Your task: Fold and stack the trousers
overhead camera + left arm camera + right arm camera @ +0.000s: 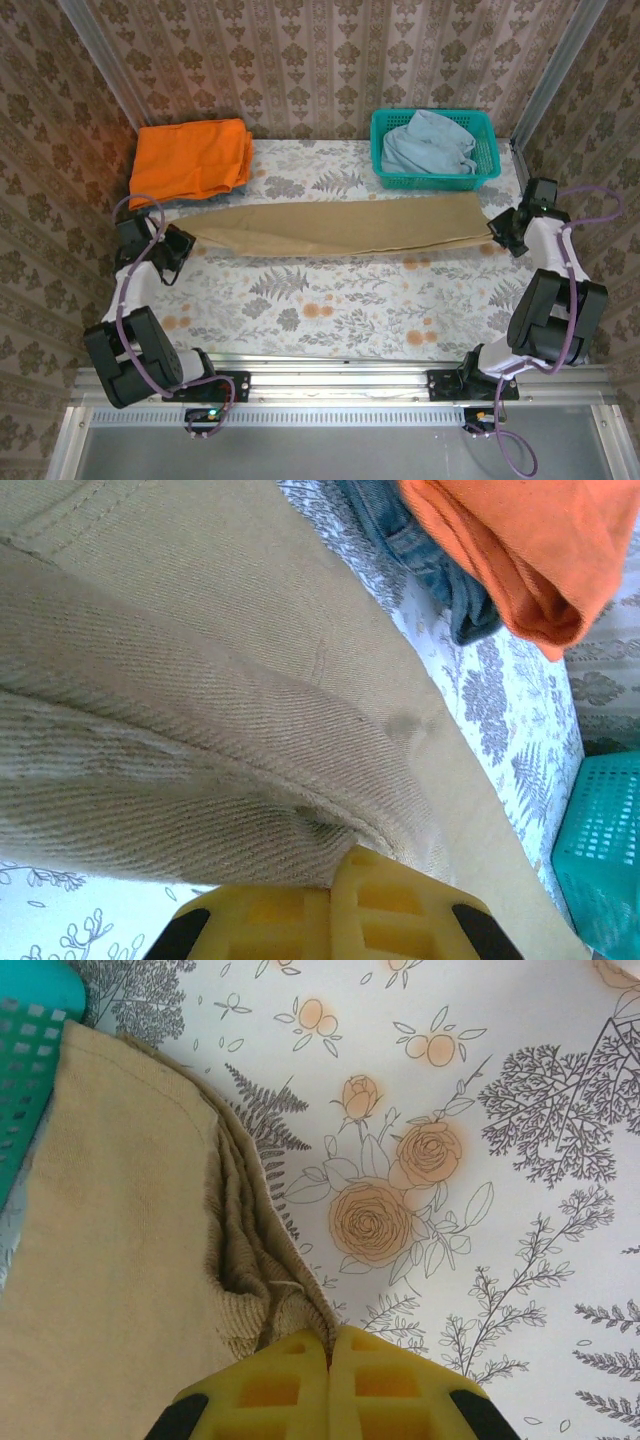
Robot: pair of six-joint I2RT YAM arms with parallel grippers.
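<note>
The tan trousers (340, 228) lie stretched out as a long strip across the middle of the table. My left gripper (184, 243) is shut on their left end, and the cloth (200, 710) bunches into the yellow jaws (340, 865) in the left wrist view. At the right end my right gripper (497, 230) is shut on the hem, whose folds (255, 1280) are pinched between the yellow fingers (328, 1355). The strip runs taut between both grippers.
A folded orange garment (190, 158) lies at the back left, with blue denim (430, 560) under its edge. A teal basket (485, 170) holding a pale blue garment (428, 142) stands at the back right. The floral tablecloth (330, 300) covers the table.
</note>
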